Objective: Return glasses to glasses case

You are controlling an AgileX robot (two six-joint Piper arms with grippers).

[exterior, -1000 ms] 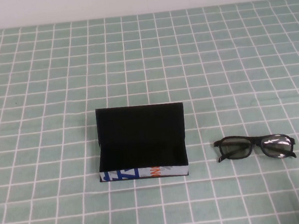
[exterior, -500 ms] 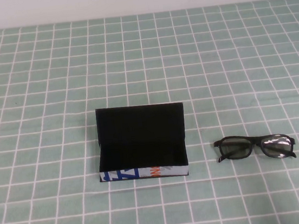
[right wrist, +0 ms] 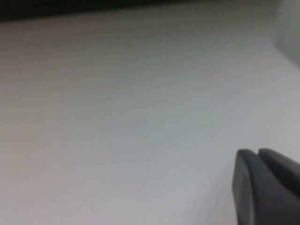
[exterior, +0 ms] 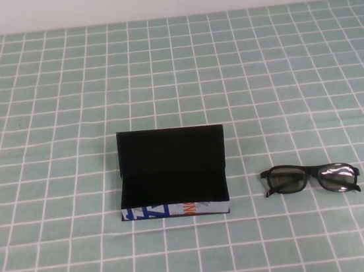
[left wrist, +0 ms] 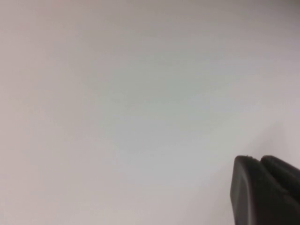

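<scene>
Nothing on the cloth moved, right claw [right wrist: 265, 187] closed, empty

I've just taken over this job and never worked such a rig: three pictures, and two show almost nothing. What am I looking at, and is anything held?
The big picture looks down from the robot's own side at a checked cloth. On it stands the glasses case, lid up, with the glasses lying to its right, apart from it. The other two pictures come from cameras on the arms' wrists: the dark shapes are the left gripper and the right gripper, facing a blank surface. The right gripper is shut and empty; nothing is held.
</scene>
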